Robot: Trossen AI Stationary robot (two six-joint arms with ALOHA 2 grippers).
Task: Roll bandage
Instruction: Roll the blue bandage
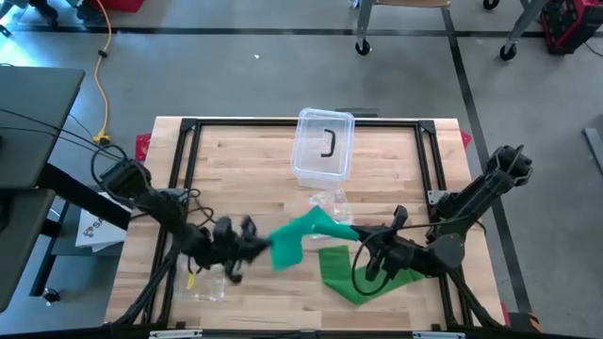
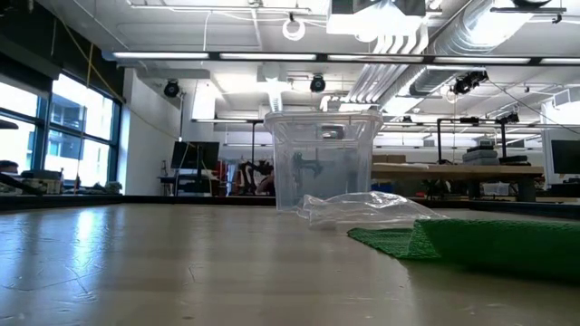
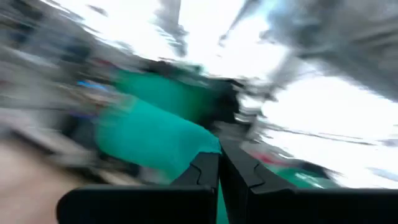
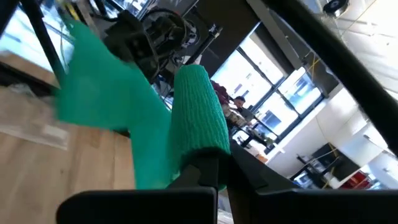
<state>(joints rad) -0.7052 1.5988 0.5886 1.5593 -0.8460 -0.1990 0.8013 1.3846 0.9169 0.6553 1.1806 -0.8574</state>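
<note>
A green bandage [image 1: 306, 231] hangs stretched in the air between my two grippers over the table's near middle. A separate, darker green cloth lies crumpled on the wood, and shows in the low view as a green heap [image 2: 471, 240]. My left gripper [image 1: 256, 243] is shut on the bandage's wide flat end [image 1: 285, 249]. My right gripper [image 1: 361, 235] is shut on a rolled, rounded part [image 4: 198, 112]. Neither gripper shows in the low view. My left gripper [image 3: 219, 163] pinches the flat end of the bandage [image 3: 193, 146] between its two fingers, coming roughly level from the table's left; blur hides the layers. That end is lifted clear. My right gripper [image 4: 221, 163] pinches the rolled part's near end [image 4: 208, 146] between its two fingers, level from the table's right. The roll is lifted clear, and a flat strip [image 4: 99, 93] runs from it toward the left arm.
A clear plastic box [image 1: 323, 143] stands at the far middle, with a crumpled clear bag [image 1: 330, 201] just in front of it. Another clear wrapper [image 1: 203, 282] lies near the front left. A black frame [image 1: 188, 127] borders the table.
</note>
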